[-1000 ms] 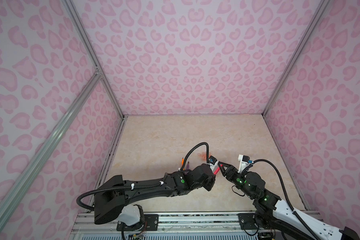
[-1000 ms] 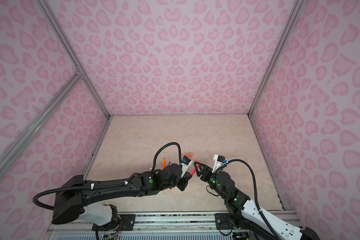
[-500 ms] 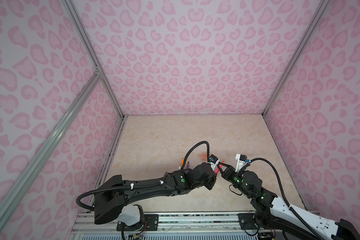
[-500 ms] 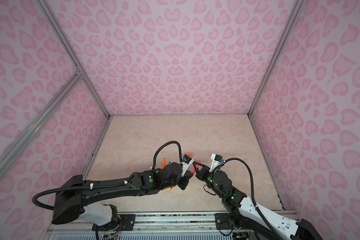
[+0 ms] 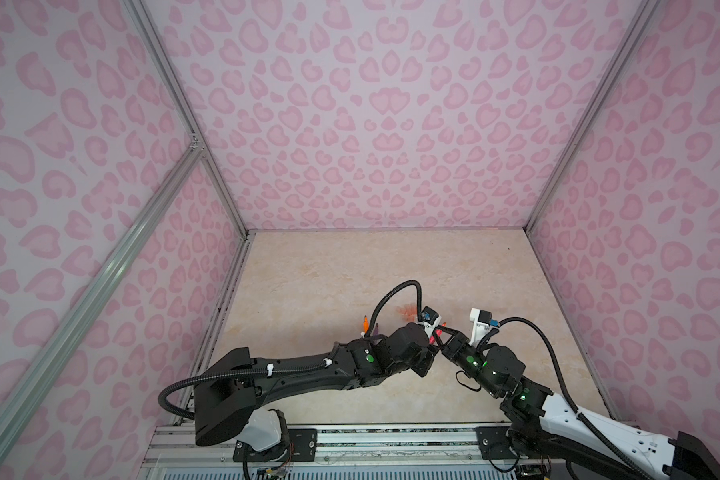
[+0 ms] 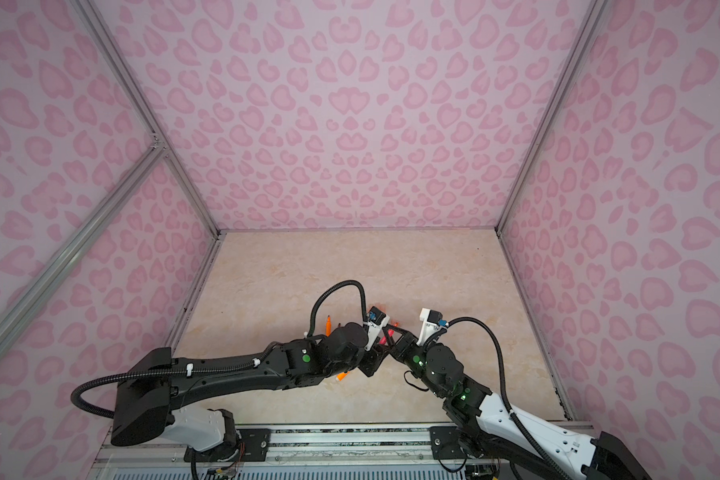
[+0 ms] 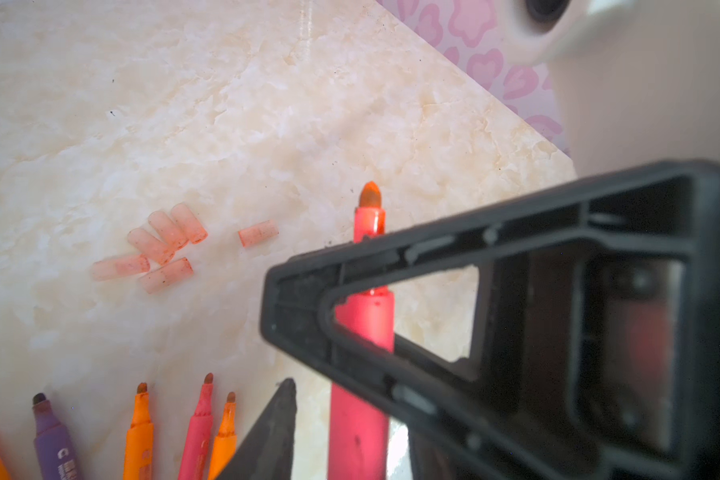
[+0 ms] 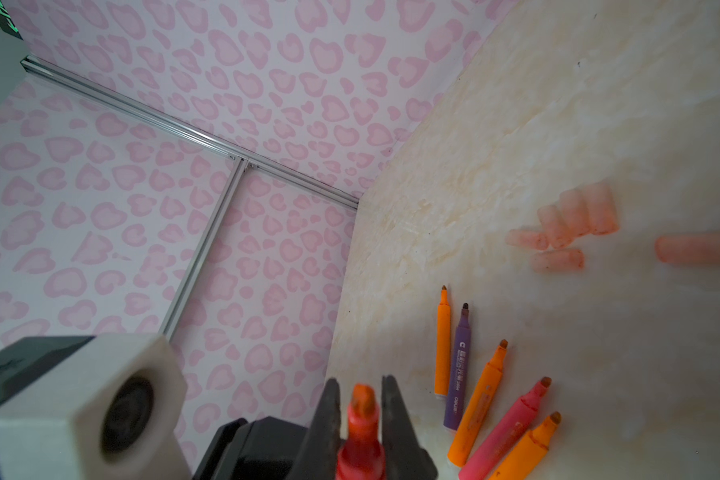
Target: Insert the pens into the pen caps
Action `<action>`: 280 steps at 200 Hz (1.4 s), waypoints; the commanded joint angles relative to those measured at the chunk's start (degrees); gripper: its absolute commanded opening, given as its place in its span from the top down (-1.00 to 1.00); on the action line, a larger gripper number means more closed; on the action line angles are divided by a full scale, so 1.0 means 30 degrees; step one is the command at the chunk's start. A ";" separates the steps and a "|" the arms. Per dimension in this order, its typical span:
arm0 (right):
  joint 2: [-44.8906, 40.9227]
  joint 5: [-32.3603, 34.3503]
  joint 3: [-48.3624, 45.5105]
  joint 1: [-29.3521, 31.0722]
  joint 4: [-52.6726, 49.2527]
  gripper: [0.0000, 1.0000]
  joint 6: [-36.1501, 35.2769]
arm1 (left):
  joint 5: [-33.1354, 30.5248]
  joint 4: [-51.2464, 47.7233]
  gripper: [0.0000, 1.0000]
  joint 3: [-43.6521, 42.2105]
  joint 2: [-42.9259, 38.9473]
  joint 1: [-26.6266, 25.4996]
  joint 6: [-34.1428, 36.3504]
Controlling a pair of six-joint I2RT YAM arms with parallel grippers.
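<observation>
My right claw (image 8: 359, 386) squeezes a pink-red pen (image 8: 360, 444) with an orange-brown tip, up off the counter (image 7: 184, 104). My left claw (image 7: 350, 403) sits loose around it. Five more pens (image 8: 508, 428) and six pale caps (image 7: 169, 230) lie there.

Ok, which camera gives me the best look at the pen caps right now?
The left wrist view: all six pen caps lie sharp and unobstructed, five clustered, one apart. The right wrist view shows them blurred; a top view shows only a tiny pink smudge.
</observation>
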 commanded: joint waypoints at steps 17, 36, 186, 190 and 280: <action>0.0287 0.0782 0.0054 0.0410 0.0842 1.00 0.0496 | -0.0056 0.0947 0.38 0.0256 0.0112 0.0079 0.0118; 0.0498 0.0880 0.0193 0.0473 0.0788 1.00 0.0441 | -0.0157 0.1009 0.71 0.0172 0.0018 0.0159 0.0045; 0.8846 0.0682 0.5244 -0.6261 -0.6422 -0.34 -0.5034 | 0.0302 0.1673 0.94 -0.6566 -0.6758 0.5728 -0.1523; 0.9519 0.0702 0.5698 -0.6285 -0.6676 -0.31 -0.5389 | 0.0355 0.1657 0.94 -0.6658 -0.6847 0.5791 -0.1523; 1.7726 0.2369 1.3196 -0.5552 -1.1195 0.21 -0.8898 | 0.0864 0.1568 0.93 -0.7503 -0.7745 0.6756 -0.1435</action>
